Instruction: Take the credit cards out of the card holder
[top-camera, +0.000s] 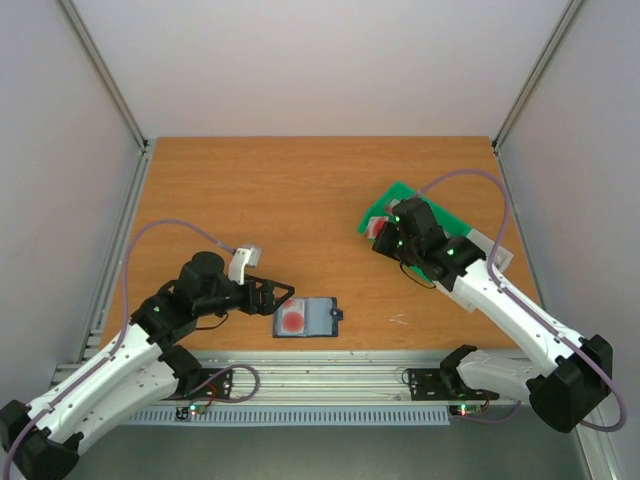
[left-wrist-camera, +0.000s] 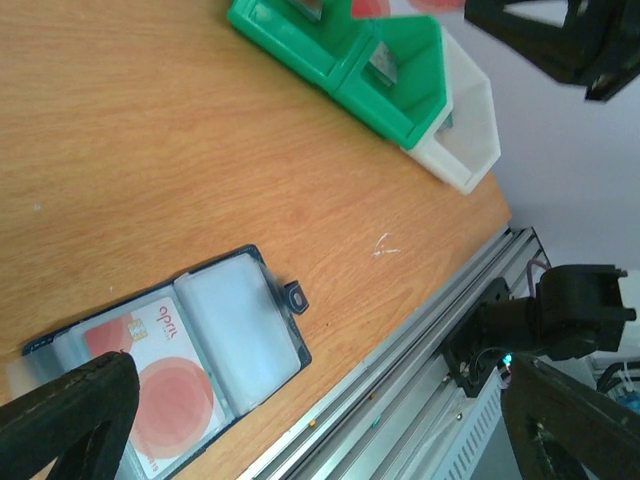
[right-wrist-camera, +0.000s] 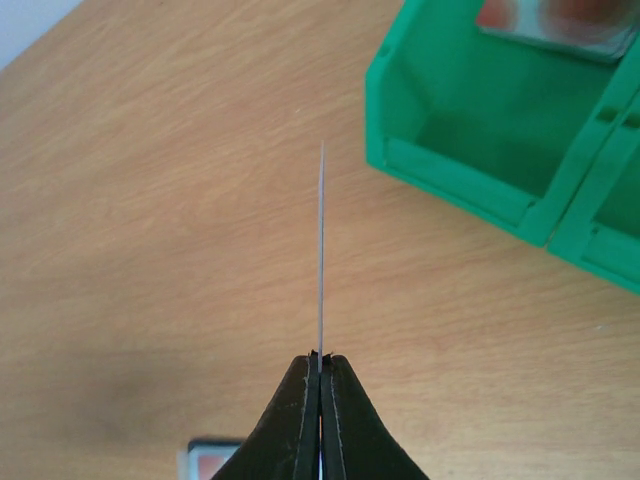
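The slate-blue bifold card holder (top-camera: 308, 318) is laid open and flat on the orange-brown wooden tabletop (top-camera: 260, 200). It is found at the lower centre of the overhead view, just above the metal rail (top-camera: 330, 366) at the near edge. Its long axis is set left to right across that frame, slightly tilted, with the small dark closure tab (top-camera: 340, 316) pointed right. A whitish credit card with a red round blotch (left-wrist-camera: 165, 385) is seen tucked flat in the left panel. The right panel looks frosted, and what it contains cannot be told.

The left gripper (top-camera: 280, 300) is spread wide just left of the holder, and nothing is held between its fingers. The right gripper (right-wrist-camera: 320, 365) is pressed closed on a thin credit card (right-wrist-camera: 321, 250), seen edge-on in the wrist view with its long axis pointed straight up the frame. It is held above the wood beside the green compartmented plastic tray (right-wrist-camera: 450, 190), at the right of the overhead view. A white plastic bin (left-wrist-camera: 465, 130) is joined to the tray. The table is enclosed by plain pale walls (top-camera: 320, 60).
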